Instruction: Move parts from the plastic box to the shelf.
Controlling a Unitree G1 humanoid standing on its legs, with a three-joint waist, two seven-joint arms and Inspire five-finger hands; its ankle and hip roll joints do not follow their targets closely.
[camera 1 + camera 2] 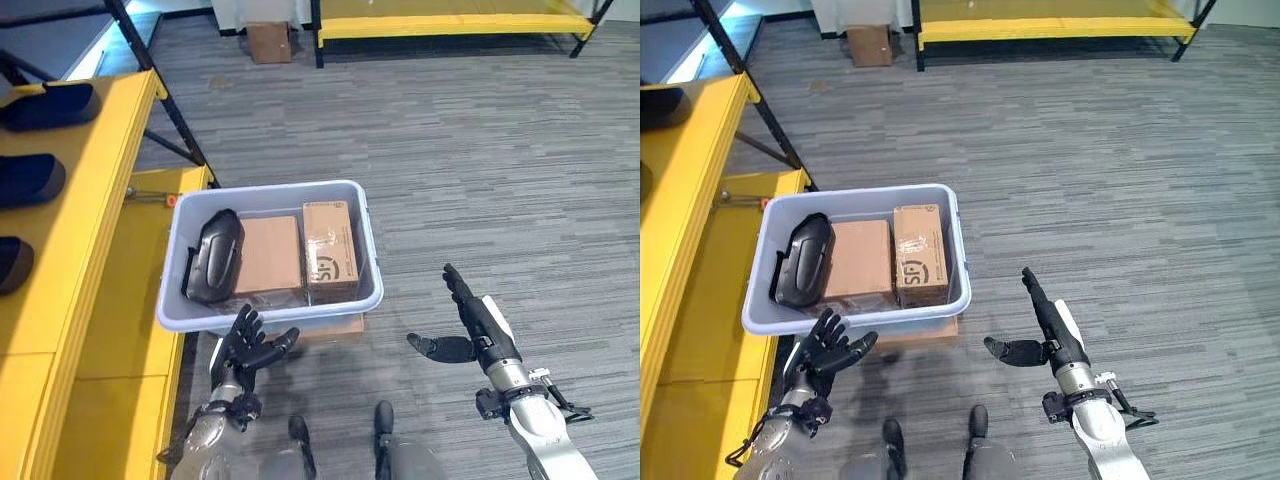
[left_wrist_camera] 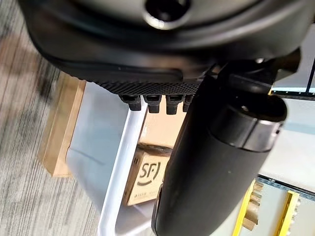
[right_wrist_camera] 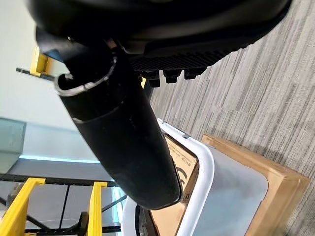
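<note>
The plastic box (image 1: 365, 245) sits on the grey floor (image 1: 500, 180) just beside the yellow shelf (image 1: 90, 230), on a cardboard box that shows under its 6 o'clock edge. Inside it, at 9 o'clock, lies a black part (image 1: 213, 255); a wide brown carton (image 1: 268, 254) takes the middle and a narrower printed carton (image 1: 331, 242) stands at 3 o'clock. Dark parts (image 1: 45, 105) already rest on the shelf's upper level. The left robot hand (image 1: 250, 347) hovers at the box's 6 o'clock rim, fingers spread wide, holding nothing. The right robot hand (image 1: 478, 318) hangs apart from the box at 4 o'clock, fingers straight, empty. Judging from this, the box is not yet emptied and no grasp has begun.
</note>
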